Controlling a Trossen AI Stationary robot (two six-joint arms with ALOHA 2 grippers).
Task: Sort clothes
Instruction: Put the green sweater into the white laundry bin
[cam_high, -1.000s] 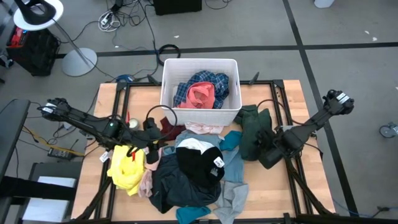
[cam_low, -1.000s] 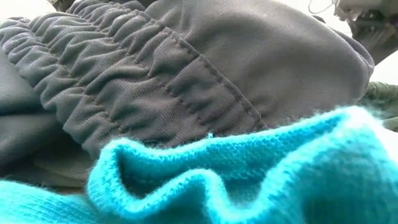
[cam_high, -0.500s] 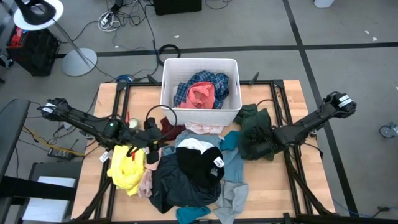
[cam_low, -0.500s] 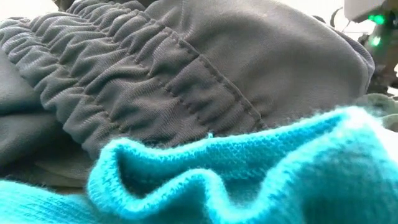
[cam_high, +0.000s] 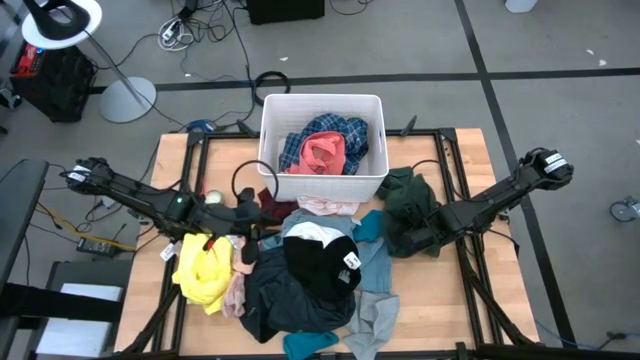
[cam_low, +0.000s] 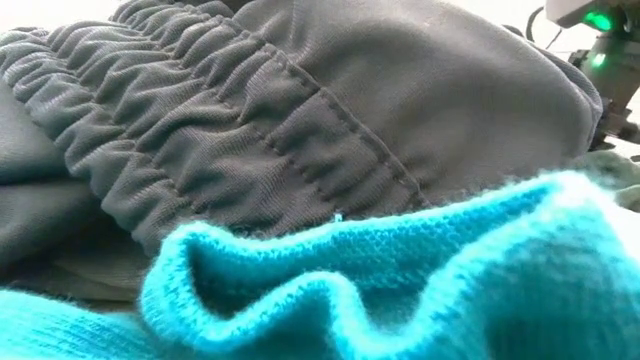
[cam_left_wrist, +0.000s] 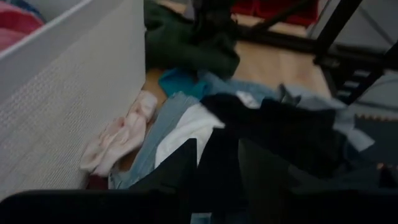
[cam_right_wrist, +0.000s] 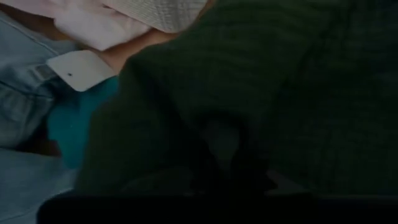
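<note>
High view: bright, even overhead light, sharp, soft short shadows under the arms on the desk (cam_high: 470, 290). Low view: well lit but v. close, teal knit (cam_low: 400, 290) soft at edges, background blown white. Left wrist view: dimmer, slightly blurred. Right wrist view: v. dark, dark green garment (cam_right_wrist: 249, 93) blurry, underexposed.

Two thin black arms, long straight links with chunky round joints. Left arm (cam_high: 140, 197): green light spot at middle joint, white bits at far shoulder end, red spot near wrist. Right arm (cam_high: 495, 200): black all over, white marks on shoulder knob. Flat dark fingers (cam_left_wrist: 177, 171) on left gripper (cam_left_wrist: 214, 165). Green light glowing on pale housing (cam_low: 590, 15).
</note>
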